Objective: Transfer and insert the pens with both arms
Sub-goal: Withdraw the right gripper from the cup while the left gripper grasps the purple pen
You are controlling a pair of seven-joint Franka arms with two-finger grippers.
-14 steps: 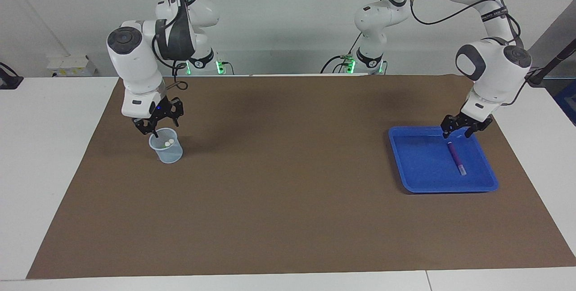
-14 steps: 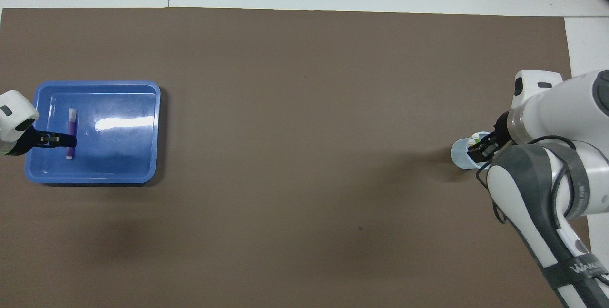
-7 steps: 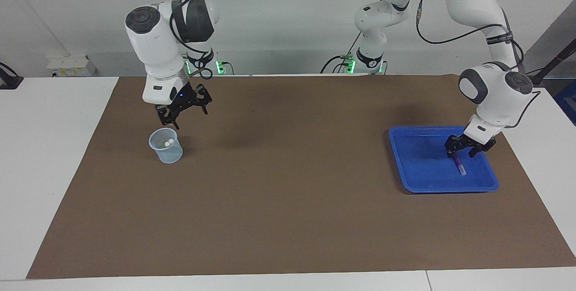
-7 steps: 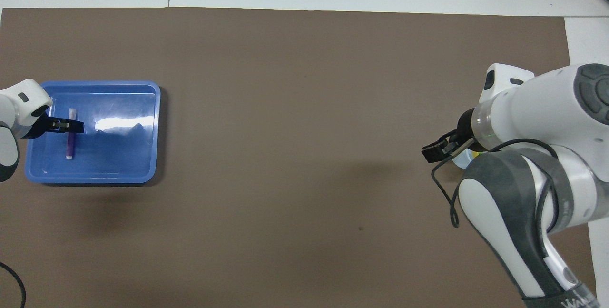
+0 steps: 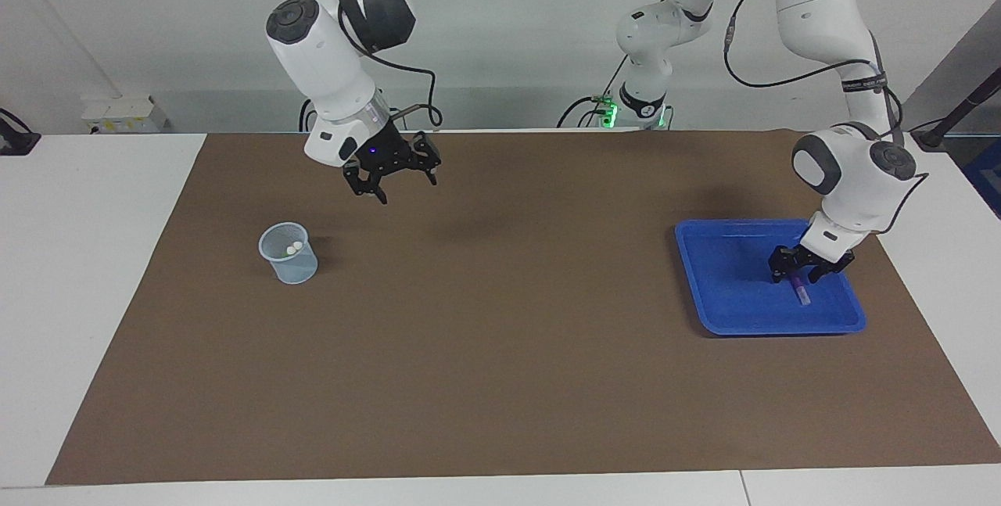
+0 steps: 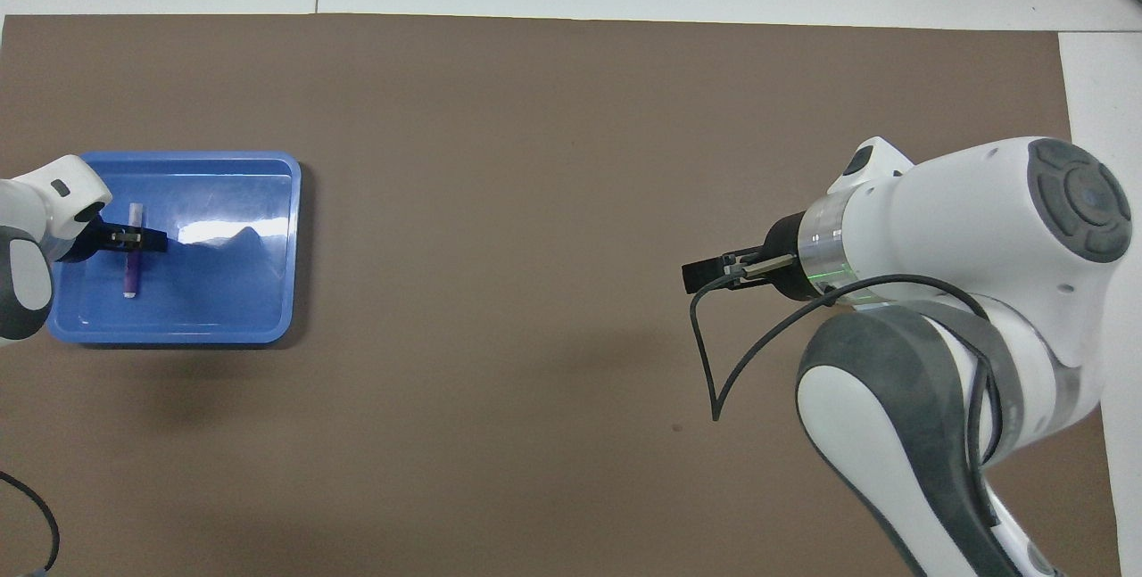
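The right hand (image 5: 395,181), released, has left the cup (image 5: 288,253) holding two pens; the left hand (image 5: 798,273), unclenched, has dropped astride the purple pen (image 5: 800,288); grasp next.

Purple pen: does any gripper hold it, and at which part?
Nothing is held yet. The left gripper stands, jaws open, astride the purple pen, about mid-length, as it lies in the blue tray. The right gripper is empty.
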